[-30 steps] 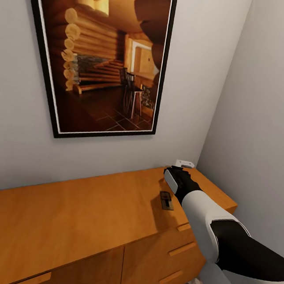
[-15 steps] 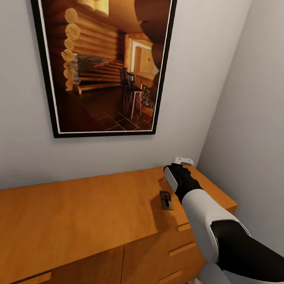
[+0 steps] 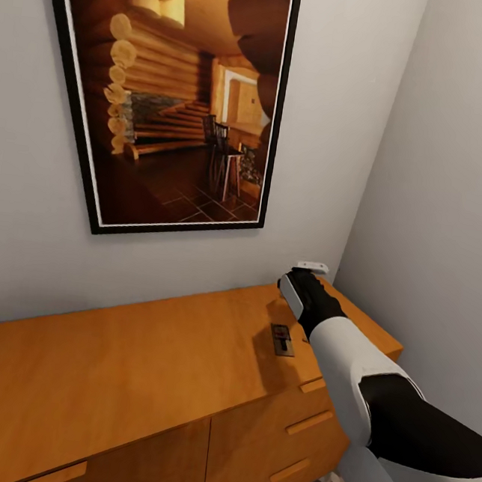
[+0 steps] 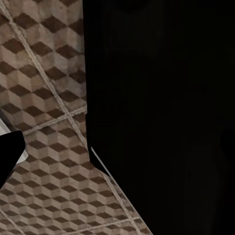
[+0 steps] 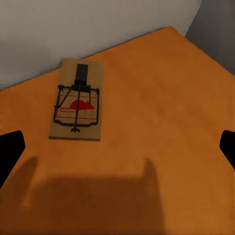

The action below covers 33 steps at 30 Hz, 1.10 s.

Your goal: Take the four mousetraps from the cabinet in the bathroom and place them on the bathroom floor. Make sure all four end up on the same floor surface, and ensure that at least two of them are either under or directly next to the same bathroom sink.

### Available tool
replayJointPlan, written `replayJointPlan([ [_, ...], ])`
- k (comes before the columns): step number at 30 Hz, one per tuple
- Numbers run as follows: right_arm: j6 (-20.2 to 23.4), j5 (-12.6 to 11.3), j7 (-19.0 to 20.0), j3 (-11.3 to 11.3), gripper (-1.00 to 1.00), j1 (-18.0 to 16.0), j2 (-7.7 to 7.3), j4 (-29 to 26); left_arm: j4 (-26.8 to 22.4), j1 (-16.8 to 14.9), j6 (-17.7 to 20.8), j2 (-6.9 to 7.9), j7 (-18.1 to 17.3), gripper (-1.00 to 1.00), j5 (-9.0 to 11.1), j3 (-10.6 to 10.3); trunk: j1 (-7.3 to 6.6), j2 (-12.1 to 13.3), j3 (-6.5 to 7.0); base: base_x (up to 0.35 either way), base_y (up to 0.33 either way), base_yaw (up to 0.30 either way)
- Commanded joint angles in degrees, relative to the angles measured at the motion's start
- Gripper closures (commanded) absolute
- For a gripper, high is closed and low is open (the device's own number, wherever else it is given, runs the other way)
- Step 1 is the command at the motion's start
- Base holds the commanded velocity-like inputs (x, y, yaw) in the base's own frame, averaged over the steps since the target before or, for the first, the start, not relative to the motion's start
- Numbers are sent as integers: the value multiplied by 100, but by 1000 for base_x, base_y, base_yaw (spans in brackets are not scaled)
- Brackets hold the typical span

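The right gripper (image 3: 311, 268) hangs above the far right corner of the cabinet (image 3: 144, 357), wrist bent down, and in the right wrist view its two dark fingertips (image 5: 10, 149) sit wide at either edge with nothing between them, so it reads as spread and empty. One mousetrap (image 5: 78, 100) lies flat on the orange top in that view, close to the pale wall, wire bar and red mark facing up; the head view shows a mousetrap (image 3: 282, 340) nearer the front edge, just beside the white forearm, and whether these are one trap or two, I cannot tell. The step in hand looks like a pick off the top: the sound way is to centre the fingers over the board's short sides, come straight down, and close on the wood rather than the wire. A thin flat board may slide or tip, so a low, square grasp matters. As for storage, the cabinet's fronts with their bar handles (image 3: 309, 423) appear shut, and what is inside is hidden. The left wrist view looks down on the cube-patterned bathroom floor (image 4: 44, 98) behind a dark mass; the left gripper's state I cannot tell.
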Motion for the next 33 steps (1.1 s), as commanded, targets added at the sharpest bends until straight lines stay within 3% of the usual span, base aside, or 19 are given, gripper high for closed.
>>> replayJointPlan([
  [1,68,-54,-50,30,-100,-12,0,-9,9,-1,-32,-2,20,-100,-1,-6,0,-3,-5,0,0,0],
  [12,402,-48,-50,30,-100,-76,0,-12,9,1,-32,-7,19,-100,-1,-8,0,-3,-5,0,0,0],
  [33,538,11,-52,30,-100,-98,0,-14,9,6,-32,-76,19,-100,-1,-4,0,-3,-5,0,0,0],
])
